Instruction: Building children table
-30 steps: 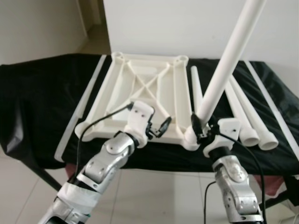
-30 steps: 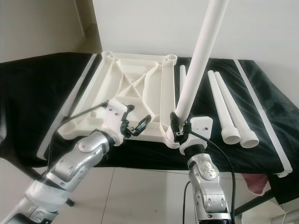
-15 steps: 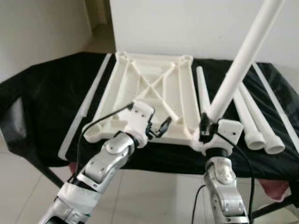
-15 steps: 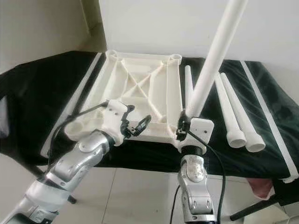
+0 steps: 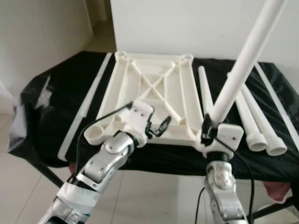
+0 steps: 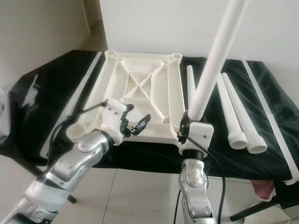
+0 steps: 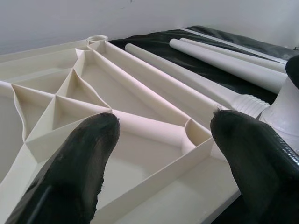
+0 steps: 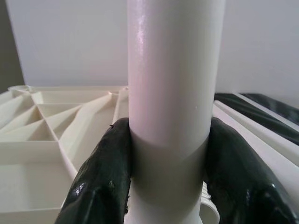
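A white plastic table top point(image 5: 149, 93) lies upside down on a black-covered table. My right gripper point(image 5: 208, 133) is shut on a white table leg point(image 5: 243, 60) near its lower end. It holds the leg upright, leaning right, at the table top's near right corner. In the right wrist view both fingers point(image 8: 100, 182) press against the leg point(image 8: 170, 93). My left gripper point(image 5: 161, 127) hovers open over the near edge of the table top point(image 7: 140, 140), with nothing between its fingers point(image 7: 74, 163).
Three loose white legs point(image 5: 247, 116) lie side by side on the black cloth right of the table top. Long white strips run along the left point(image 5: 86, 107) and right point(image 5: 275, 98) sides. An open socket point(image 5: 96, 134) sits at the near left corner. Tiled floor lies below.
The whole view has shifted, so the camera moved. My right forearm now stands straighter under the leg it still grips. The left gripper stays open in the same place.
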`<state>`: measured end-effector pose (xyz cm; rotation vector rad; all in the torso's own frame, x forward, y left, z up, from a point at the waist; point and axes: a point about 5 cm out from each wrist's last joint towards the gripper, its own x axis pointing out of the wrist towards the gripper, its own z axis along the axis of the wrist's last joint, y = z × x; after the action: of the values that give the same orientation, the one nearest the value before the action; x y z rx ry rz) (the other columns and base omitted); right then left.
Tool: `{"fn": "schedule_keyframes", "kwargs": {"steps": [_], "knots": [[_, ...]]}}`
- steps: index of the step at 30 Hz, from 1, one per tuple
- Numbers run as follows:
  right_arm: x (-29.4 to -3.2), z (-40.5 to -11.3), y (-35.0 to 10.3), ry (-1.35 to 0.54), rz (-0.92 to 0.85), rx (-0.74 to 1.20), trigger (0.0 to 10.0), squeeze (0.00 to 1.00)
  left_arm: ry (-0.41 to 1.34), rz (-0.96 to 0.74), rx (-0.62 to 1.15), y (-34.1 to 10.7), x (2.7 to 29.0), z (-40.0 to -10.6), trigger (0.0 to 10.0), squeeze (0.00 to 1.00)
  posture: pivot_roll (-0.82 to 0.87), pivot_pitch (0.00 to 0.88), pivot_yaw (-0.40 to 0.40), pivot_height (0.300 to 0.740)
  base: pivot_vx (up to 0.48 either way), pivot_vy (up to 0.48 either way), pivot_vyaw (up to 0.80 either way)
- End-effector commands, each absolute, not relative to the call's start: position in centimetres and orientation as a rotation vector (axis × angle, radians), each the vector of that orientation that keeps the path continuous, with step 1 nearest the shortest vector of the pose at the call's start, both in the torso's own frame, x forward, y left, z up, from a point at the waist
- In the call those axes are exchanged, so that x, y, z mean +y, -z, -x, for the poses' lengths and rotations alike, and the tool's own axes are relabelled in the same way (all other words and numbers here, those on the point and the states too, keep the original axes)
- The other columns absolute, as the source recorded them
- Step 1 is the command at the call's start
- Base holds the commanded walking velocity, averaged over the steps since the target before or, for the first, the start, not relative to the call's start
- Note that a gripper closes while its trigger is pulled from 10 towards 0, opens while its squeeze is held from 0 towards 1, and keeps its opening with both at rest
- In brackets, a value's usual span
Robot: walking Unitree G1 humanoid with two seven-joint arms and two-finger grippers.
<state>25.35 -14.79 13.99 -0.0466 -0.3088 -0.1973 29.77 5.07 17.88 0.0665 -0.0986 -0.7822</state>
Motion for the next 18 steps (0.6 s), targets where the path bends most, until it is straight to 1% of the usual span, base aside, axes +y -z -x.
{"fn": "schedule_keyframes", "kwargs": {"steps": [1,12,14,16,18], "knots": [[-15.4,-24.6,-10.8,0.189,0.062,-0.173,10.0,0.00,0.960,-0.084,-0.091,-17.8,4.6,-29.0,10.0,0.00,0.02,0.058,0.003,0.740,0.000,0.000,0.00],[-15.6,-24.4,-9.8,0.164,0.053,-0.169,10.0,0.00,0.967,-0.082,-0.090,-17.8,4.5,-29.0,10.0,0.00,0.02,0.052,0.010,0.740,0.000,0.000,0.00],[-15.5,-24.6,-9.3,0.131,-0.023,-0.138,10.0,0.00,0.972,-0.084,-0.090,-17.8,4.5,-29.0,10.0,0.00,0.02,0.048,0.013,0.740,0.000,0.000,0.00],[-15.9,-24.6,-9.0,0.134,-0.150,-0.120,10.0,0.00,0.974,-0.084,-0.091,-17.9,4.5,-28.9,10.0,0.00,0.02,0.048,0.013,0.740,0.000,0.000,0.00],[-16.5,-24.5,-8.6,0.150,-0.141,-0.123,10.0,0.00,0.977,-0.083,-0.092,-17.9,4.5,-28.9,10.0,0.00,0.02,0.043,0.014,0.740,0.000,0.000,0.00]]}}
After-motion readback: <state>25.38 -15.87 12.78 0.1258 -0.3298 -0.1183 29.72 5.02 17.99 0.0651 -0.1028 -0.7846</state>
